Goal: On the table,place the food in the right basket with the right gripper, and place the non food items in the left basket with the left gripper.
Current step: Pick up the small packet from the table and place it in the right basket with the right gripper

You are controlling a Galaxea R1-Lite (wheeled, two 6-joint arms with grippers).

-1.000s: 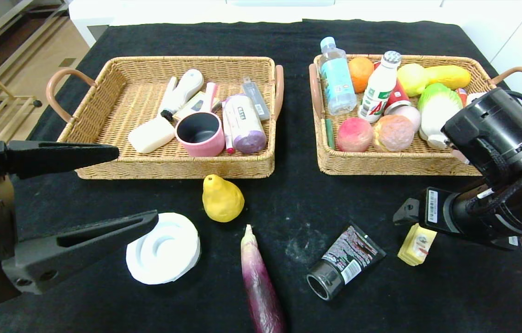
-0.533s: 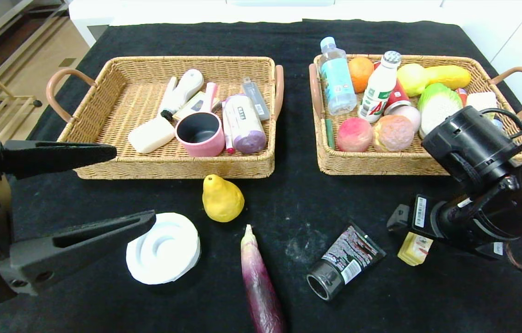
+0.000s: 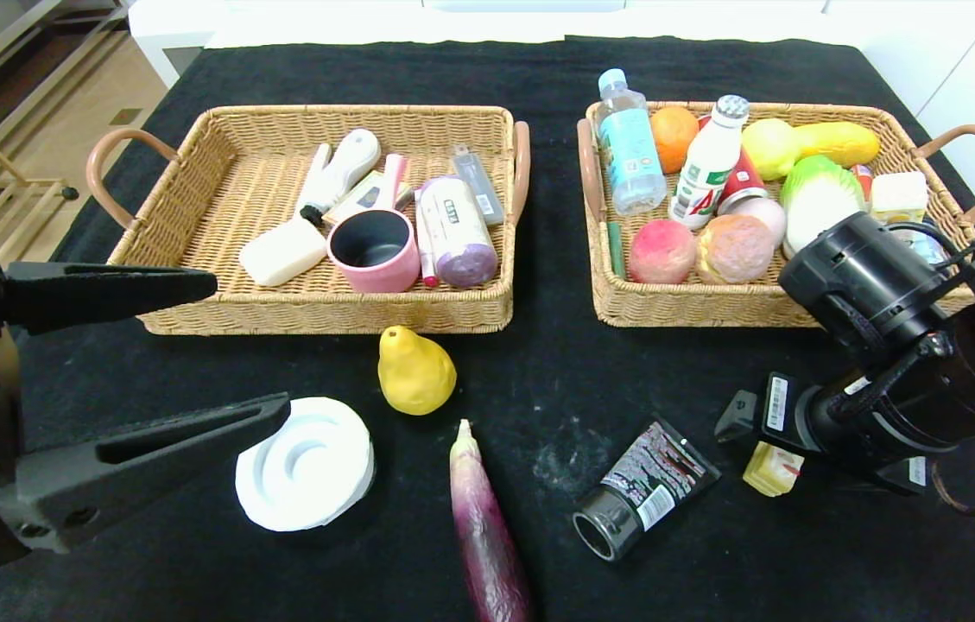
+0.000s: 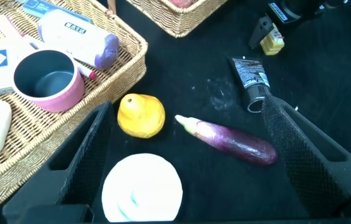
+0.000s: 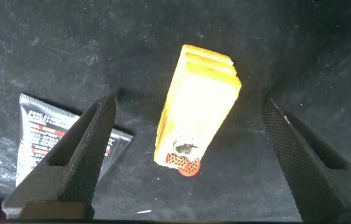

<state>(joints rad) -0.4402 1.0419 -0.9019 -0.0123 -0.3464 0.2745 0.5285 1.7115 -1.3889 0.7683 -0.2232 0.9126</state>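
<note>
On the black table (image 3: 556, 259) lie a yellow pear (image 3: 416, 373), a purple eggplant (image 3: 487, 527), a white ringed disc (image 3: 306, 462), a black squeeze tube (image 3: 642, 488) and a small yellow carton (image 3: 772, 469). My right gripper (image 5: 188, 106) hangs open just above the carton (image 5: 197, 106), one finger on each side, not touching it. In the head view its wrist hides most of the fingers. My left gripper (image 3: 250, 344) is open at the near left, above the disc (image 4: 141, 190) and pear (image 4: 141, 115), holding nothing.
The left basket (image 3: 323, 313) holds toiletries and a pink mug (image 3: 373, 250). The right basket (image 3: 712, 307) is crowded with fruit and bottles. The tube (image 5: 42, 134) lies close beside the right gripper's finger. The eggplant (image 4: 231, 140) lies to the right of the left fingers.
The right arm has come down and toward the near left, onto the yellow carton, uncovering the right basket's far corner. The left arm has barely moved.
</note>
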